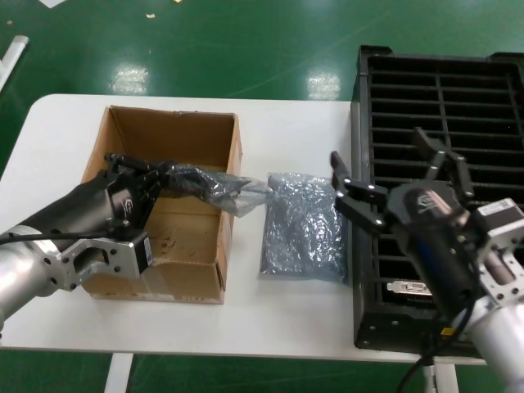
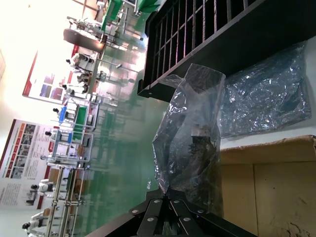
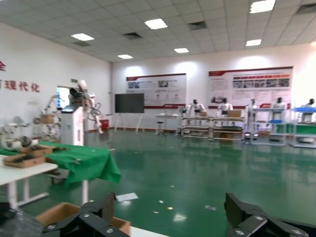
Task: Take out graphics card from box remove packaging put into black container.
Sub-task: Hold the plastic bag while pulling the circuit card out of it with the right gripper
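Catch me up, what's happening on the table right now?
The left gripper is shut on a bagged graphics card, holding it above the open cardboard box, the bag's end sticking out past the box's right wall. An empty-looking antistatic bag lies flat on the white table between the box and the black container. The right gripper is open and raised near the container's left rim, holding nothing. One card already sits in a front slot of the container.

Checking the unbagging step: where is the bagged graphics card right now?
In the head view, the left gripper holds the bagged card above the box's right wall, beside an empty bag on the table.
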Motion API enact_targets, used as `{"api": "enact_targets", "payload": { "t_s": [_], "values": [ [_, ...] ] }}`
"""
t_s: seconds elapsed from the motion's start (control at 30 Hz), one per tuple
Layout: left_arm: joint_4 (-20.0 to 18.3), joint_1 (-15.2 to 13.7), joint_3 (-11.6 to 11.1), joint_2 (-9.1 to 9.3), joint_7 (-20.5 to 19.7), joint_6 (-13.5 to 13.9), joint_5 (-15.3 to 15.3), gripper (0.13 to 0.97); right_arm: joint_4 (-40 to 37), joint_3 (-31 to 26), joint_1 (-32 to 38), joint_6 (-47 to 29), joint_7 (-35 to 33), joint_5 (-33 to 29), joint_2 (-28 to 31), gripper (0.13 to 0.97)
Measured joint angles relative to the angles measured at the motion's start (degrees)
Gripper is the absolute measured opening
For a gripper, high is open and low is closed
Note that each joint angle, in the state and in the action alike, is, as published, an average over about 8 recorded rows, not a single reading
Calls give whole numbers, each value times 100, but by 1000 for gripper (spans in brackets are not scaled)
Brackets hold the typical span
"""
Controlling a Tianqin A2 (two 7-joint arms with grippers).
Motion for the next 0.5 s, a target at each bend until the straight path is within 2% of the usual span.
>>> {"api": "enact_targets", "payload": {
  "t_s": [0.17, 0.4, 0.5],
  "values": [
    [0, 0, 0, 0, 0, 0, 0, 138, 38, -742, 337, 501, -229, 587, 345, 756],
    [0, 0, 0, 0, 0, 0, 0, 138, -65, -1355, 576, 760, -712, 828, 548, 590],
    [0, 0, 0, 0, 0, 0, 0, 138, -131, -1561, 642, 753, -895, 823, 581, 590]
  ]
}}
